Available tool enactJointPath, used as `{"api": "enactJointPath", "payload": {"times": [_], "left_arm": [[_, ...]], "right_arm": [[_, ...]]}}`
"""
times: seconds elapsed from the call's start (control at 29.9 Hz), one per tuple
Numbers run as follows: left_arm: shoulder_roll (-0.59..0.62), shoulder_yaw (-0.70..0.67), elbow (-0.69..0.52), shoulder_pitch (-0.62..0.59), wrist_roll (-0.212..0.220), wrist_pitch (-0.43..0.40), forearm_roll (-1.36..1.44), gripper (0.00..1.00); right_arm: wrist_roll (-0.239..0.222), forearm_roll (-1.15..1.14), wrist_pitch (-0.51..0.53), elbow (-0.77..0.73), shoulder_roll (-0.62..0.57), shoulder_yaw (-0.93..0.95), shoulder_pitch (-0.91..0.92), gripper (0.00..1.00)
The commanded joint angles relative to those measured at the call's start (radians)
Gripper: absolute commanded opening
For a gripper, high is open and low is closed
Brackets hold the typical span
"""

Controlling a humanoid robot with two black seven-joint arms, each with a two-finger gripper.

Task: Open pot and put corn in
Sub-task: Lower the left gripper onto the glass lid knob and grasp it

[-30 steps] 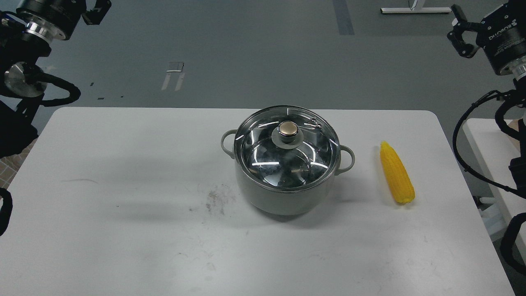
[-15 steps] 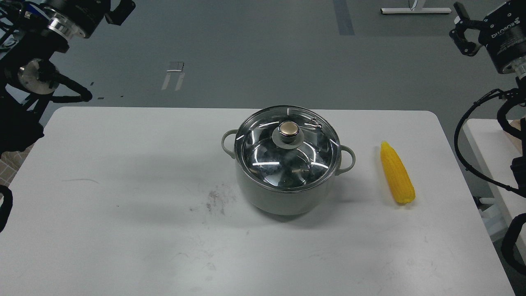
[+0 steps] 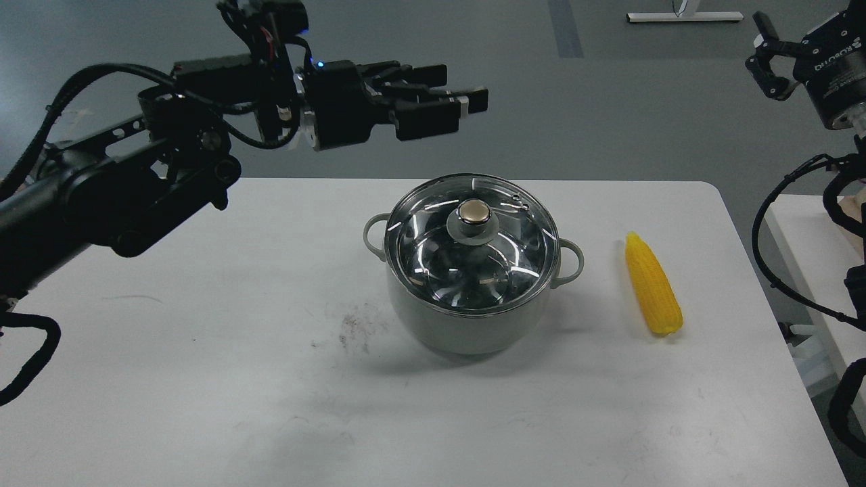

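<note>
Sitting near the middle of the white rectangular bench (image 3: 203, 379) is the round pale grey-green pot (image 3: 467, 325) with its shiny steel rim, and it serves as the landmark for everything else. A round glass lid (image 3: 433, 253) with a brass-coloured knob (image 3: 474, 213) rests on the pot, closing it, and the steel inside shows through the glass. Two small loop handles stick out from the pot's sides, one on its left and one on its right.

To the right of the pot, well apart from it, the bright yellow tapered corn cob (image 3: 653, 284) lies flat on the bench, its pointed end turned toward the far edge and its blunt end toward the near edge. Nothing touches it.

Above and behind the pot, a little to its left, hangs the left tool (image 3: 467, 101) at the end of a black arm that comes in from the left edge. Its two dark fingers point to the right, roughly level, with a wide gap between them, and they hold nothing. The tool is clear of the lid and the knob.

Far to the upper right of the pot, beyond the bench's corner, the right tool (image 3: 768, 64) is seen small and dark; I cannot tell whether its fingers are apart or together.

A dark scuff mark (image 3: 355, 331) lies on the bench just left of the pot's base.
</note>
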Motion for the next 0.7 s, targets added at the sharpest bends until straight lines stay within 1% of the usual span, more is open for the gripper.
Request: {"api": "enactJointPath", "payload": {"times": [0.0,0.1,0.2,0.47,0.57,0.67], "left_arm": [[-0.001,0.098,-0.013,0.000,-0.009,0.070,0.108,0.92],[-0.005,0.162,-0.005,0.000,-0.009,0.104,0.163,0.92],[-0.036,0.184,0.004,0.001,-0.009,0.119,0.200,0.92],[-0.117,0.212,0.103,0.004,-0.009,0.127,0.225,0.89],[-0.149,0.212,0.178,0.021,-0.009,0.128,0.226,0.89],[-0.156,0.227,0.200,0.023,-0.011,0.144,0.226,0.88]], "right_arm": [[0.000,0.000,0.000,0.000,0.000,0.001,-0.004,1.00],[0.000,0.000,0.000,0.000,0.000,0.001,-0.004,1.00],[0.000,0.001,0.000,0.001,0.000,0.001,-0.004,1.00],[0.000,0.000,0.000,0.000,0.000,0.003,-0.004,1.00],[0.000,0.000,0.000,0.000,0.000,0.004,-0.004,1.00],[0.000,0.000,0.000,0.000,0.000,0.004,-0.004,1.00]]}}
